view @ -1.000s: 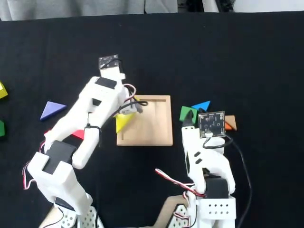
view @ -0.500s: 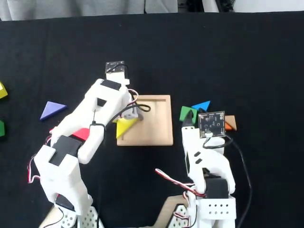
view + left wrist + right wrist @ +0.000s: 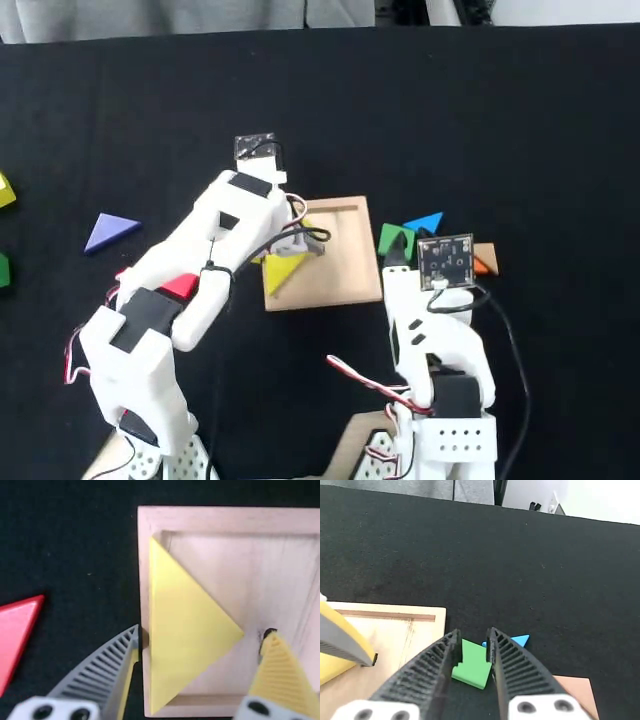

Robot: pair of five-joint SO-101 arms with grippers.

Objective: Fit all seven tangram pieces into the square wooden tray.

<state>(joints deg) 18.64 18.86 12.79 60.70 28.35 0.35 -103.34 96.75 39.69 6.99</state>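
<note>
The square wooden tray (image 3: 345, 270) lies mid-table, slightly turned. A yellow triangle (image 3: 283, 268) rests in it against one wall (image 3: 185, 635). My left gripper (image 3: 292, 243) is open over that triangle (image 3: 200, 632); its grey finger (image 3: 117, 667) is outside the tray wall and its yellow finger (image 3: 277, 672) is inside the tray (image 3: 225, 519). My right gripper (image 3: 472, 635) hovers over a green piece (image 3: 472, 669), open by a narrow gap with nothing held. The green piece (image 3: 393, 240) lies just right of the tray.
A blue triangle (image 3: 425, 222) and a brown piece (image 3: 485, 260) lie beside the green one. A red piece (image 3: 180, 285) and a purple triangle (image 3: 110, 232) lie to the left. Small yellow (image 3: 5, 190) and green (image 3: 3, 270) pieces lie at the left edge.
My left arm has swung to the right, and the tray with the yellow triangle has slid right and turned a little, closer to the green piece. The right arm has kept still.
</note>
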